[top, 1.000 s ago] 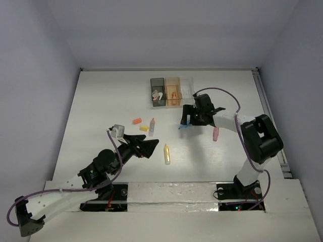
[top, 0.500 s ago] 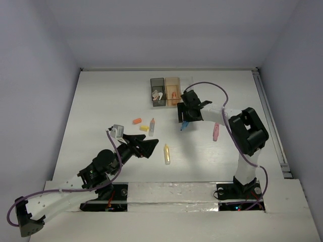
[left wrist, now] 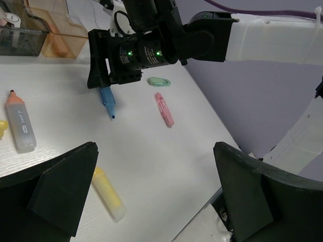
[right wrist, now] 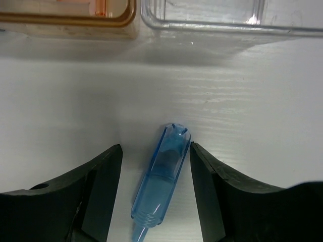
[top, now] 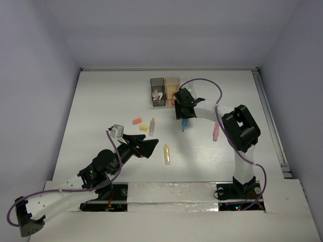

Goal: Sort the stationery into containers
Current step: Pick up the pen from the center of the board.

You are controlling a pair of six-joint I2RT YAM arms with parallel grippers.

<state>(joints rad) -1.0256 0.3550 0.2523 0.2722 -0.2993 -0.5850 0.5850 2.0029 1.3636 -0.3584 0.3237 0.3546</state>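
- Progress, by judgement: early-to-mid; grey bin (left wrist: 22, 43) w/ a few pale bits (top: 159, 94) inside; orange bin (right wrist: 65, 19) w/ one orange item (top: 174, 95); nothing seen in the visible part of clear bin (right wrist: 202, 17).
- Loose on desk (top: 101, 101), to be sorted: blue marker (right wrist: 164, 184), pink marker (top: 216, 132), mint marker (left wrist: 159, 81), yellow marker (top: 166, 154), orange-capped marker (top: 152, 126), orange eraser (top: 137, 121), yellow eraser (top: 144, 128); approx. seven items left.
- Right pincer (right wrist: 156, 191): partly open, straddling blue marker; bare desk visible betw. marker and one finger, so not clamped; nothing held.
- Blue marker: stubby, translucent blue body, narrow tip pointing away from bins; sits just in front of the orange/clear bin join, near but not touching either.
- Left pincer (left wrist: 155, 151): spread wide, empty; hovers over desk near yellow marker, well apart from bins.
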